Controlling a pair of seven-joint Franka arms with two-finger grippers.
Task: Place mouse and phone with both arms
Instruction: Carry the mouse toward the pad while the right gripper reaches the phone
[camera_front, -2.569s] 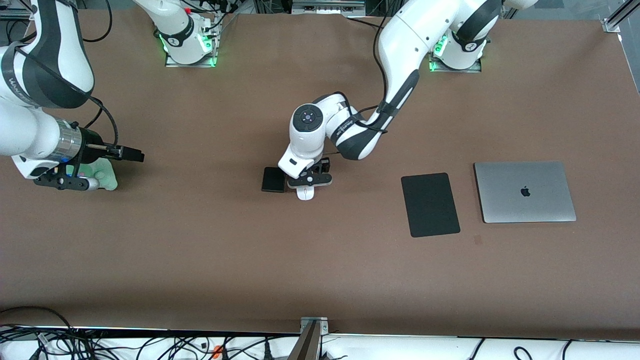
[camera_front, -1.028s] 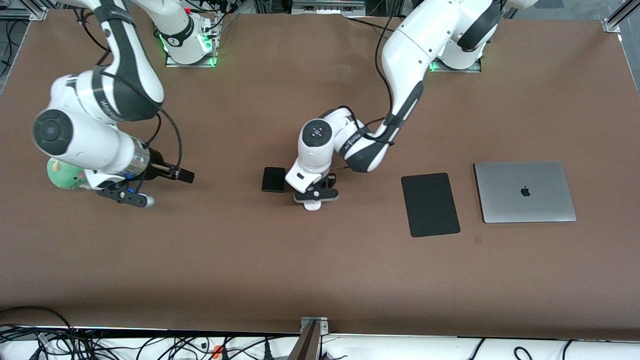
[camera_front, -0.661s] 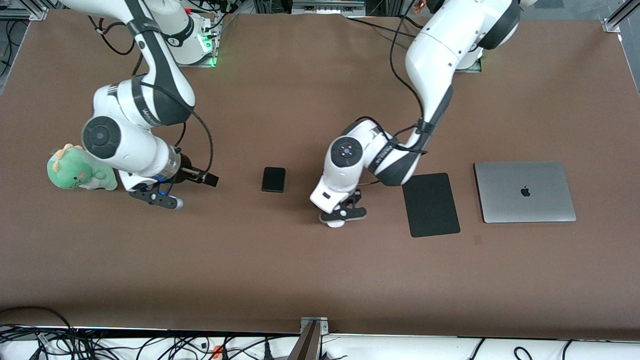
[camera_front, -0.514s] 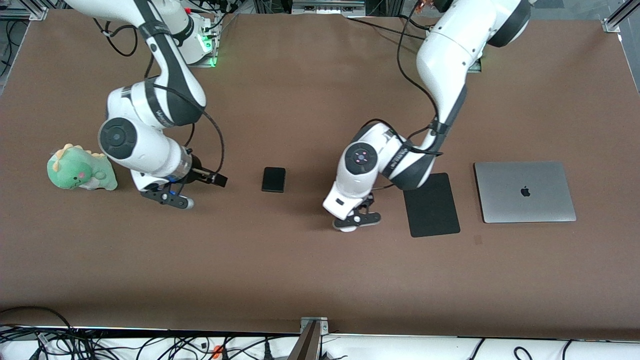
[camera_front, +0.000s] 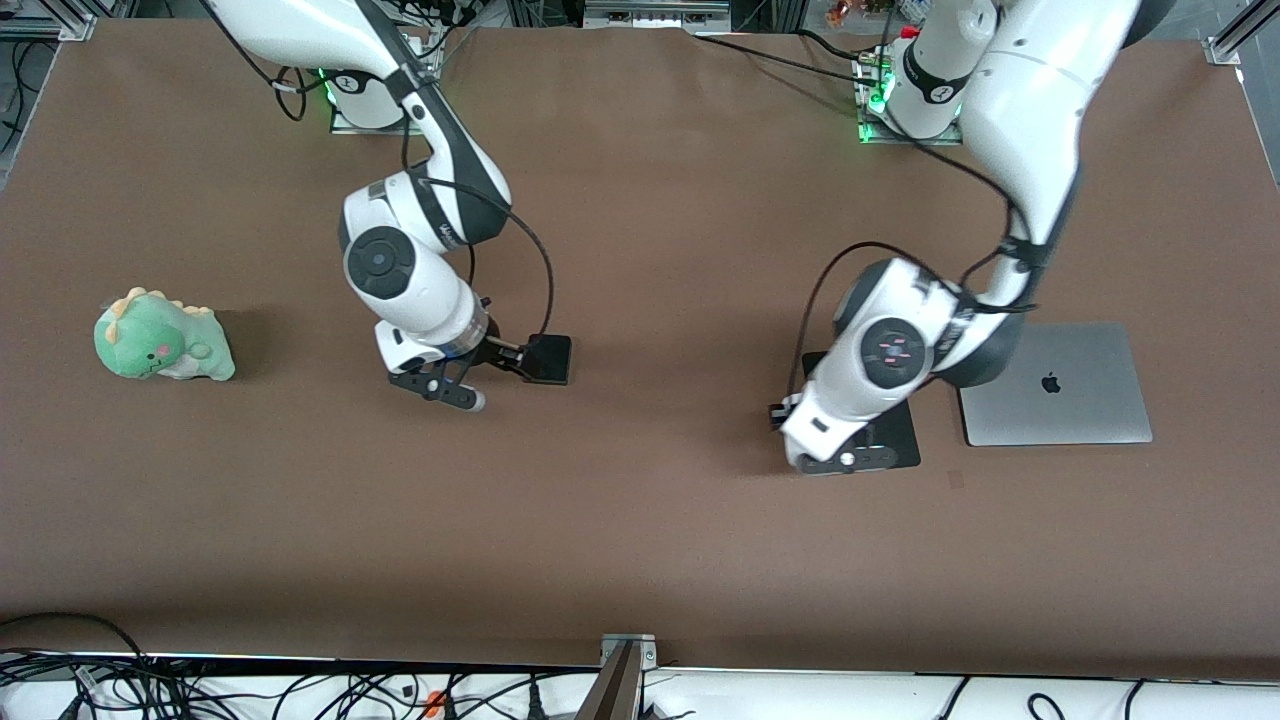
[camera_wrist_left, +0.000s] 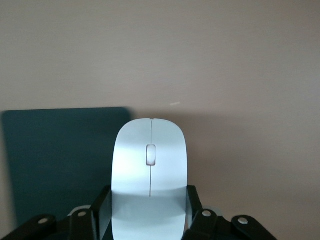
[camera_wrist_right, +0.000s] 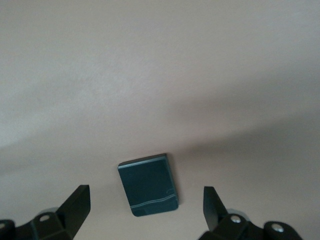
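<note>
— Where is the mouse (camera_wrist_left: 150, 170) held?

— It is clamped between the fingers of the left gripper (camera_wrist_left: 149, 212), over the edge of the black mouse pad (camera_wrist_left: 60, 155), beside the laptop (camera_front: 1070, 395).

— And the phone (camera_wrist_right: 148, 184)?

— It is lying flat on the brown table (camera_front: 640, 520), mid-table. The right gripper (camera_wrist_right: 145, 207) is spread wide above it, and nothing is gripped.

— What else is seen?

— A green plush toy (camera_front: 160, 335) is seen toward the right arm's end.

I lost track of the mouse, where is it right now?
The mouse is held in the left pincer, over the mouse pad's edge beside the laptop.
</note>
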